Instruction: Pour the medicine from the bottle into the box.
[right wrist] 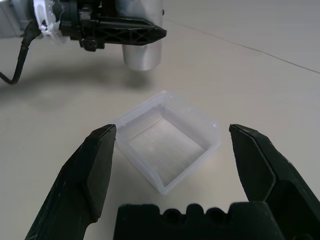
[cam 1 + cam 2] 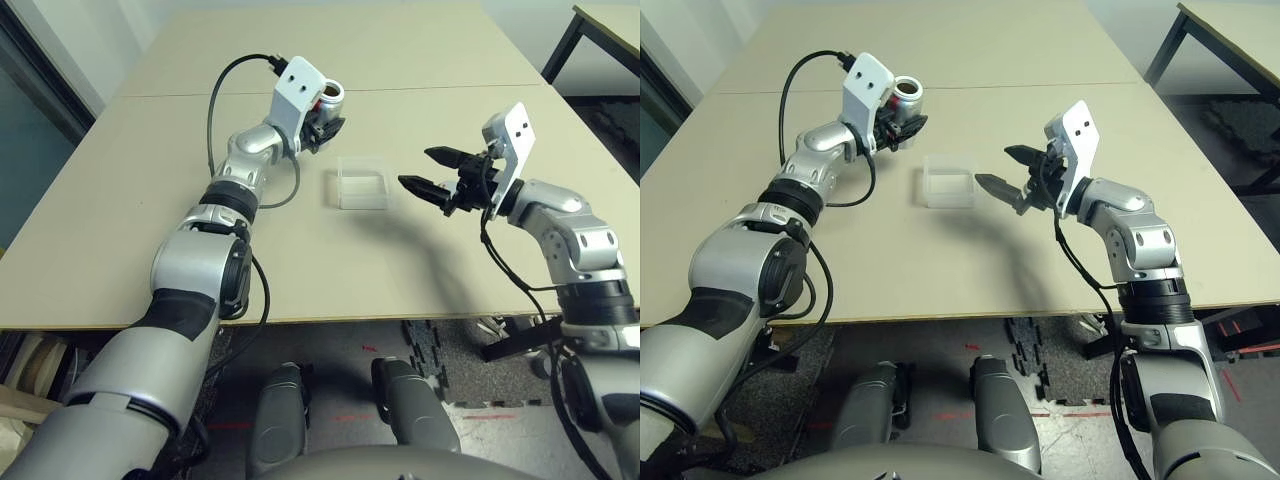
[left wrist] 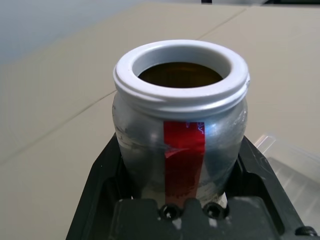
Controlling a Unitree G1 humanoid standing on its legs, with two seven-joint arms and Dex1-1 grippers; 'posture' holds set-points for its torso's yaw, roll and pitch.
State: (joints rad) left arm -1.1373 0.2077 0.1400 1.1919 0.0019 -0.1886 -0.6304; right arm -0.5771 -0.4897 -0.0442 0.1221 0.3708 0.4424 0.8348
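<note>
No words, numbers or brand marks can be read anywhere; the bottle (image 3: 180, 125) bears only a plain red label strip (no lettering legible on it).

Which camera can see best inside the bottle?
The left wrist view: it looks straight into the bottle's open white-rimmed mouth, dark inside. The eye views show it small, upright in the left gripper. The right wrist view shows its silvery bottom.

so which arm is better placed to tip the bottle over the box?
Left. Its end effector already grips the uncapped bottle upright, just beside the clear box. The right end effector is open and empty.
</note>
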